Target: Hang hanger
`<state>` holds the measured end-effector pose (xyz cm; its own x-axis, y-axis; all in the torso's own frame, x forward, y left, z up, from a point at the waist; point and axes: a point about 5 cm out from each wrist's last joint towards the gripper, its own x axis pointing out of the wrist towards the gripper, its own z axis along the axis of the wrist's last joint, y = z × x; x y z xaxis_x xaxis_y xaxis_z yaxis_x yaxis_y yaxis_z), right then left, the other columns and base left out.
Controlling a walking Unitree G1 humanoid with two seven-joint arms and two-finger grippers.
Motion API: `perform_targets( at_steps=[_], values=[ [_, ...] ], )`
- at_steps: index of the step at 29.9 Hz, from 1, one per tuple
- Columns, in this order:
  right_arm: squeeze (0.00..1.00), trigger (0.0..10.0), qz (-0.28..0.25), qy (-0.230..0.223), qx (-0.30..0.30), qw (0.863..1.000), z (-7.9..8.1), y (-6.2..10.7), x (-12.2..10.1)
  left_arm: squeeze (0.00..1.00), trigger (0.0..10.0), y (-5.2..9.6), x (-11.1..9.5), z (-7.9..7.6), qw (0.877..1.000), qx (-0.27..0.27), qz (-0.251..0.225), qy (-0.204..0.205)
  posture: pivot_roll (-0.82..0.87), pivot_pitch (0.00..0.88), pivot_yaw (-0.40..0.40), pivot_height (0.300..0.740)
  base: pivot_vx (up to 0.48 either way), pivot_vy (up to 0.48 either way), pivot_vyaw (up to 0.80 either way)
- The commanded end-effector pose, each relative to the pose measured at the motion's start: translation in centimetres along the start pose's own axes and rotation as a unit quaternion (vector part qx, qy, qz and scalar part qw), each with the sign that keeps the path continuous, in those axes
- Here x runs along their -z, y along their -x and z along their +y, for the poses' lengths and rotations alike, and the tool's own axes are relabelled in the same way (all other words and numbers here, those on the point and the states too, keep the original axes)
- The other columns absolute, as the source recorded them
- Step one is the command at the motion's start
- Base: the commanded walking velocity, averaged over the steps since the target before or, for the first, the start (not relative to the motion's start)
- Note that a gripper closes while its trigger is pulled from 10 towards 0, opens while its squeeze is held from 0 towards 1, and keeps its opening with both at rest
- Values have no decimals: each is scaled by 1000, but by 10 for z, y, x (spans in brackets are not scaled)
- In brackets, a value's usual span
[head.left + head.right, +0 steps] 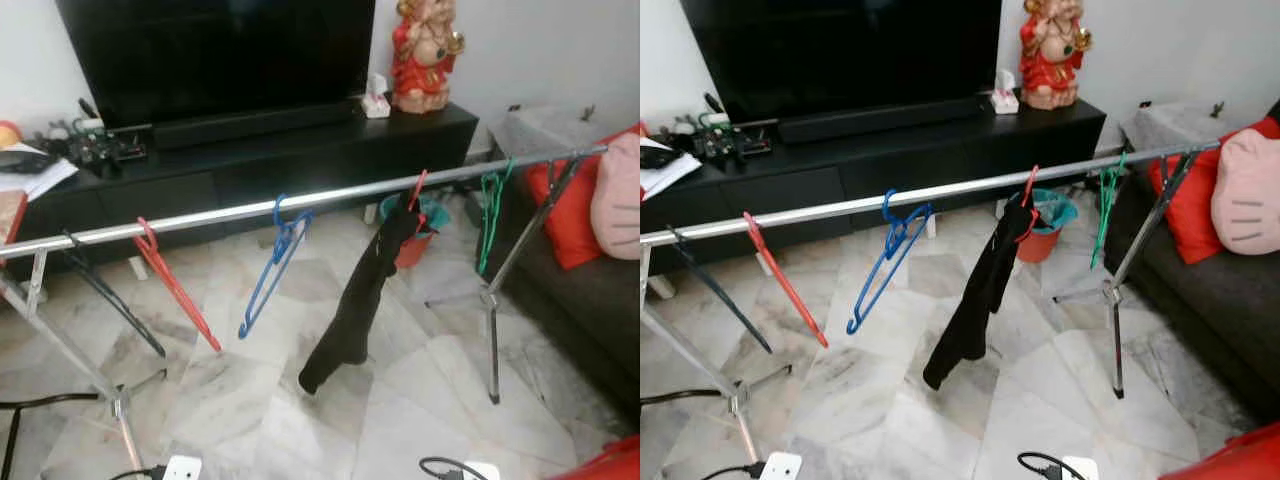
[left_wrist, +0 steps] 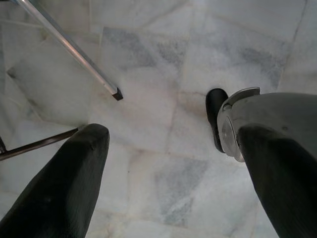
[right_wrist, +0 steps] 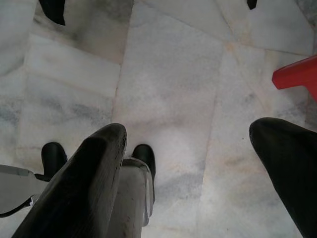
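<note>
A silver clothes rail runs across the room on folding legs. From left to right it carries a black hanger, a red hanger, a blue hanger, a red hanger with a black garment draped on it, and a green hanger. My left gripper hangs open over the marble floor, with nothing between its fingers. My right gripper is likewise open and holds nothing, pointing down at the floor beside my foot.
Behind the rail stands a black TV console with a TV and a red statue. A dark sofa with red and pink cushions is on the right. A red bucket sits behind the rail. The white boxes with cables near me are parts of my own body.
</note>
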<state>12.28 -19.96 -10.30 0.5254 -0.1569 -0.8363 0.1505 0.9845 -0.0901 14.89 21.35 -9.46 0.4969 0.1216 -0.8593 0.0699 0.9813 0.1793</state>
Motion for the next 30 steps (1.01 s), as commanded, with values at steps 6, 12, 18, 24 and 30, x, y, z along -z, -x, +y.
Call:
perform_targets(
  at_steps=[6,12,18,24,30],
  values=[
    [0,10000,-8,0,-4,1000,1,-1,-4,0,10000,1,6,9,1000,-10,10,-4,58,0,-20,740,0,0,0],
    [0,10000,-8,2,-5,1000,1,-1,-4,0,10000,1,5,6,1000,-9,8,-7,58,0,-20,740,0,0,0],
    [0,10000,-7,0,-4,1000,2,-1,-3,0,10000,0,1,5,1000,-7,-2,-13,68,0,-20,740,0,0,0],
    [0,10000,-8,-1,-3,1000,3,-1,-4,0,10000,0,-15,11,998,-19,-46,-25,69,0,-13,740,0,0,0],
    [0,10000,-11,-4,-3,1000,3,-1,-5,0,10000,2,-43,23,989,-35,-140,-22,67,0,-4,740,0,0,0]
  ],
)
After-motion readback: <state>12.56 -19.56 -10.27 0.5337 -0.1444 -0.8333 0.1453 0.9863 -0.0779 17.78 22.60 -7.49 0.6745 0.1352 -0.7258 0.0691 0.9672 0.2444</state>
